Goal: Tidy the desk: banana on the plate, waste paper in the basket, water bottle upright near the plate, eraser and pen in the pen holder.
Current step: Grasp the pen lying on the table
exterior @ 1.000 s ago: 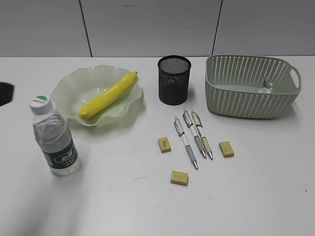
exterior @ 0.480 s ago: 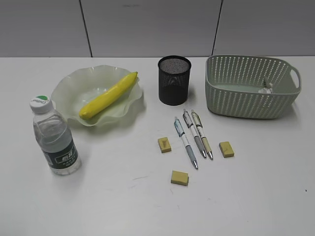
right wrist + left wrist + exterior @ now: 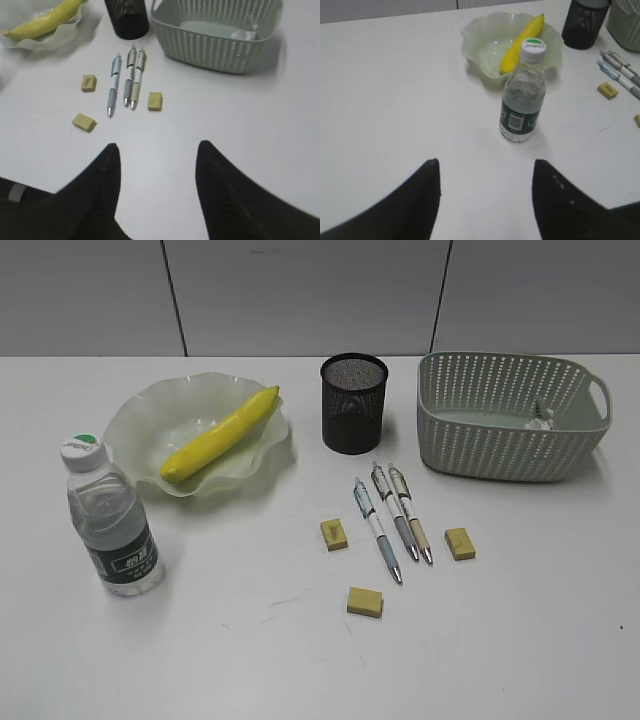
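Bright yellow curved banana (image 3: 220, 433) on translucent pale-green ruffled plate (image 3: 135, 420); black mesh cup (image 3: 353, 402) centre; grey-green perforated basket (image 3: 500, 435) upper right; clear bottle (image 3: 109, 520), dark green label.

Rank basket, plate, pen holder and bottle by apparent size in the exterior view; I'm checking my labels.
1. Basket
2. Plate, close to the basket
3. Bottle, nearer the camera, so unsure against the next
4. Pen holder

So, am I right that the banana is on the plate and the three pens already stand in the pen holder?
Not quite: the banana is on the plate, but the three pens lie on the desk in front of the pen holder, as the exterior view shows.
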Robot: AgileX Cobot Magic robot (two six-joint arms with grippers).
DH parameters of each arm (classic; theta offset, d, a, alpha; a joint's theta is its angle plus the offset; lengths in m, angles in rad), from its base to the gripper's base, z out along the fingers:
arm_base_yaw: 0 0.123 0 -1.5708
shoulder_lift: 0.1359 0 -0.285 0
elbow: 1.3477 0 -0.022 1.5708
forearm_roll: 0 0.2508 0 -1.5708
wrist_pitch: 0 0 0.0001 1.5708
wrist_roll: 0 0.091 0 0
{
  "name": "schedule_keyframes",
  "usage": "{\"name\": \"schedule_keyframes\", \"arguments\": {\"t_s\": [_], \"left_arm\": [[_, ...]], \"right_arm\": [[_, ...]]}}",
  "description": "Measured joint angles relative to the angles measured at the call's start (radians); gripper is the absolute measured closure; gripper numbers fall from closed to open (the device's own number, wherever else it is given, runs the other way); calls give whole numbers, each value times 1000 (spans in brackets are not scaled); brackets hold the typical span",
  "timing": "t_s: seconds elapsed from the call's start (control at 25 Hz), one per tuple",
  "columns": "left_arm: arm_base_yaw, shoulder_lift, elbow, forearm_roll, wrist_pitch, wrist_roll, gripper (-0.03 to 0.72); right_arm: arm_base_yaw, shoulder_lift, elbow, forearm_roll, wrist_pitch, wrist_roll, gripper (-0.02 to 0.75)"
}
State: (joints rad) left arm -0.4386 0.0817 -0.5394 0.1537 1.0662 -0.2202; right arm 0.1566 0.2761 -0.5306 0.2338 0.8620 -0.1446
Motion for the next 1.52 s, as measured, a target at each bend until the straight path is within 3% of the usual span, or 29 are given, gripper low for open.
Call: {"name": "schedule_keyframes", "arguments": {"t_s": [0.2,0.32,0.44,0.64,1.0,1.28,1.52], "left_arm": [[111,-88,0,2,-5,22,253],[172,-88,0,-1,-5,24,253],[205,-88,0,-2,-5,25,253],[229,-88,0,-9,-5,25,253],[232,-88,0,-12,-5,25,253],[232,-88,0,-12,-5,25,253],[232,-88,0,-12,-5,25,253]], "right_arm": [[5,455,-69,243,-161,-230,359],[62,709,-156,285,-223,-308,374],[196,917,-262,246,-283,-287,377],[350,1298,-472,36,-299,-22,378],[392,1758,-763,-32,-203,152,378],[392,1871,-851,-37,-191,162,400],[392,1902,-868,-90,-190,204,499]]}}
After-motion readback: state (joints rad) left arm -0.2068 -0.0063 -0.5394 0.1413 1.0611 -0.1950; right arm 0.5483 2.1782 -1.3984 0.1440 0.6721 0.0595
